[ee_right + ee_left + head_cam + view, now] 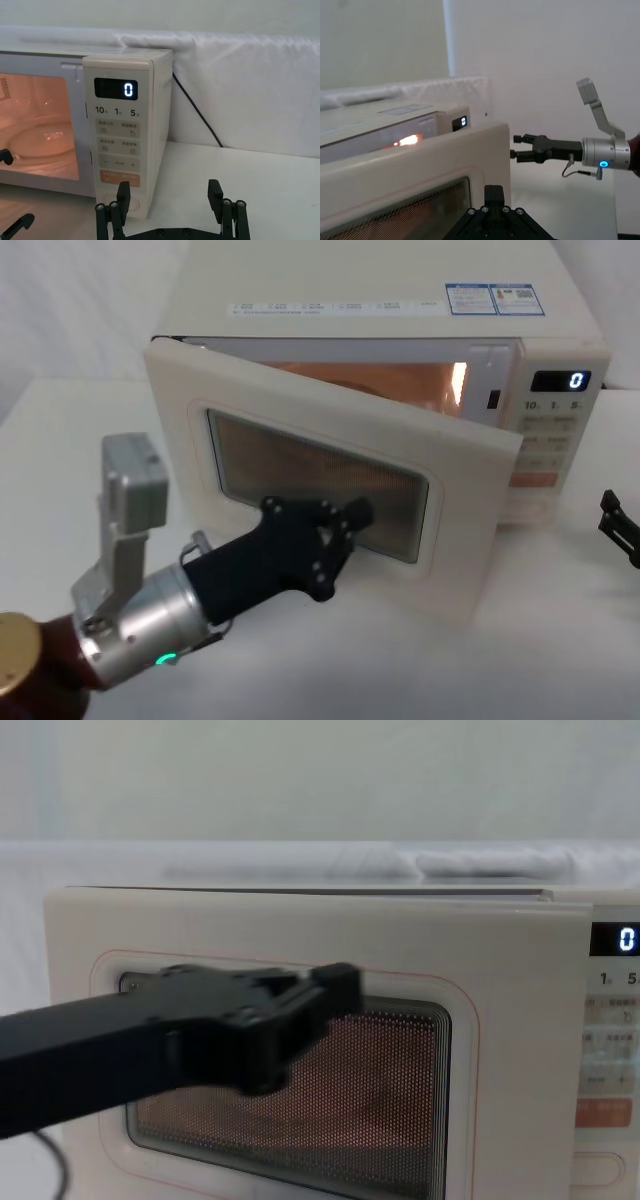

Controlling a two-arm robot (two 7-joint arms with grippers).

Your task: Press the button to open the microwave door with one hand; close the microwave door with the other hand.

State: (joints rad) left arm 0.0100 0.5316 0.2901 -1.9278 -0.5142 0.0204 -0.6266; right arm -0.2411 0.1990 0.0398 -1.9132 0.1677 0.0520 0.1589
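The cream microwave door (300, 405) with its dark window stands partly open, and the lit orange cavity (400, 380) shows behind it. My left gripper (357, 510) is shut, its tips in front of the door's window (400, 1080); it also appears in the chest view (338, 988) and the left wrist view (493, 191). My right gripper (169, 192) is open and holds nothing. It hovers off the microwave's right front corner, a short way from the keypad panel (120, 145). The wide cream button (131, 202) sits at the panel's bottom, under the orange key (120, 178).
The microwave (380, 280) sits on a white table (560, 640), against a white cloth backdrop. Its display (128, 89) reads 0. A black cable (197, 115) runs down behind the right side. Open table lies right of the microwave.
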